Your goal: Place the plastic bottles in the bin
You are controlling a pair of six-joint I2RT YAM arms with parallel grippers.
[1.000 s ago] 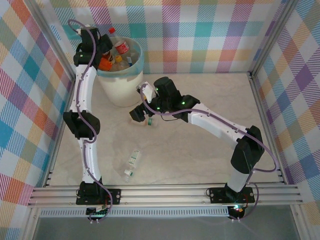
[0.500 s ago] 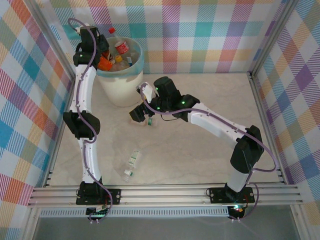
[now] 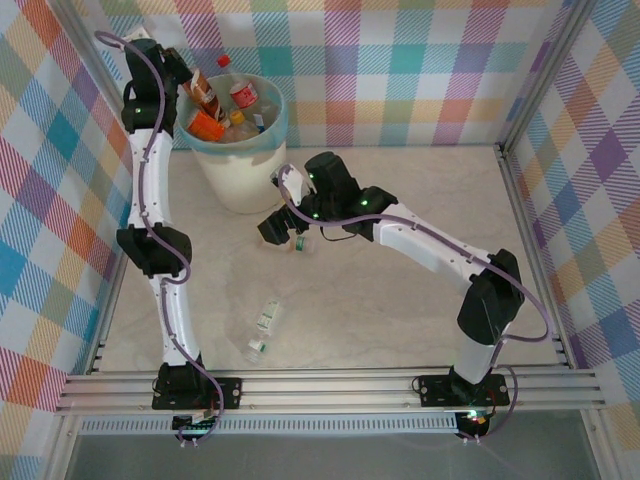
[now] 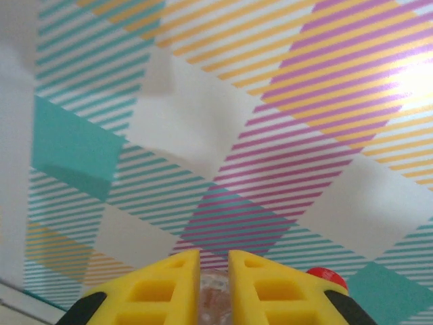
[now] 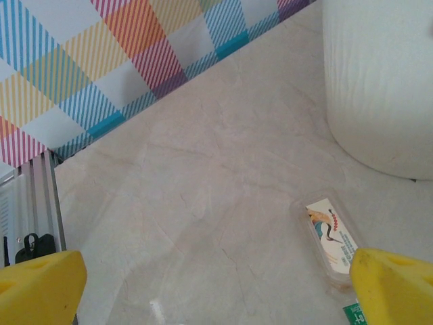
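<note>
The bin (image 3: 240,178) stands at the back left, cream-white with a teal liner, and holds several plastic bottles (image 3: 238,112). My left gripper (image 3: 190,88) is raised at the bin's left rim. A brown-labelled bottle (image 3: 206,93) sticks out from its tip. In the left wrist view the yellow fingers (image 4: 169,288) of the left gripper (image 4: 214,274) stand shut on a sliver of clear plastic (image 4: 214,298), and a red cap (image 4: 327,275) shows beside them. My right gripper (image 5: 216,271) hangs wide open well above the table. A white-labelled bottle (image 5: 330,235) lies by its right finger (image 5: 396,284).
Another clear bottle (image 3: 262,326) lies near the table's front edge, left of centre. Checked walls close in the table on three sides, and the left arm reaches up along the left wall. The bin's wall (image 5: 382,88) rises close to the right gripper (image 3: 283,230).
The left gripper has shut, and it swung up and left a little at the bin's left rim, uncovering the brown-labelled bottle. The right arm has barely moved.
</note>
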